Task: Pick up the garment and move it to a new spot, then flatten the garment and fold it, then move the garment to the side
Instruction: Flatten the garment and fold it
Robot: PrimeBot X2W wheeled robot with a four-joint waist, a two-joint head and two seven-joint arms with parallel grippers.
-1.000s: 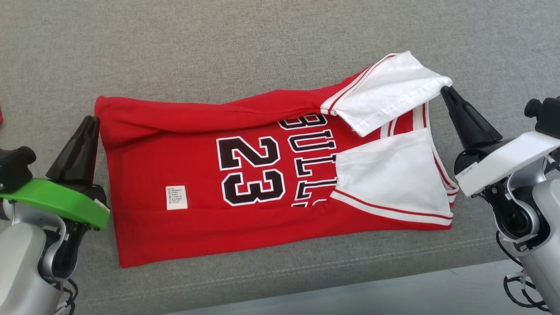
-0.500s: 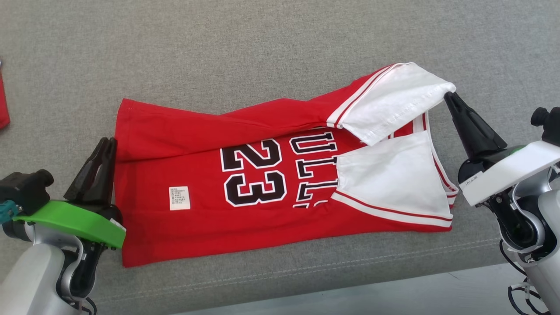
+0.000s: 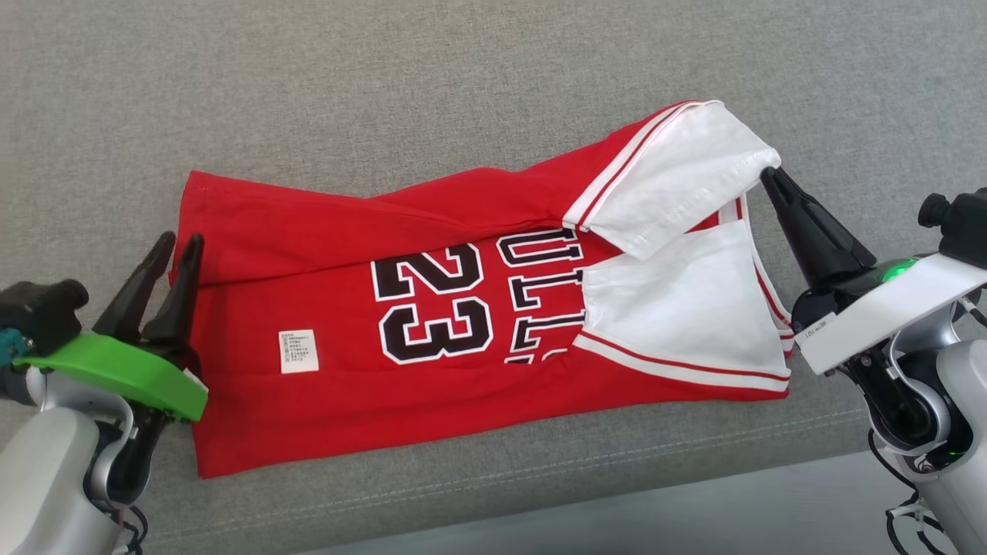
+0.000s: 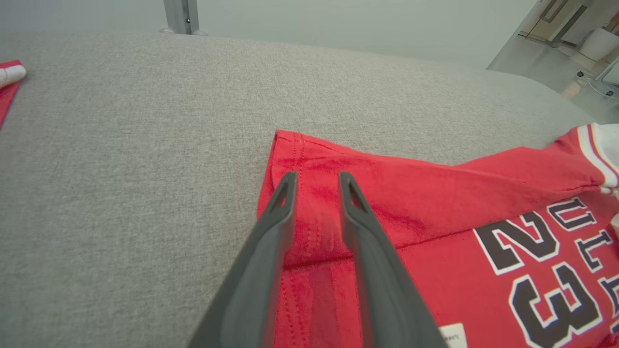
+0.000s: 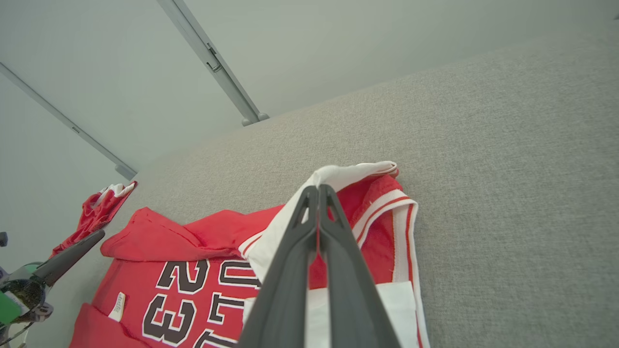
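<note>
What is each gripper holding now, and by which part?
The right gripper pinches the jersey by the edge of its white sleeve. The left gripper stands open, holding nothing.

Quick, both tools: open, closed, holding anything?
Left tool: open, holding nothing, at the red jersey hem.
Right tool: closed, pinching its white sleeve.
</note>
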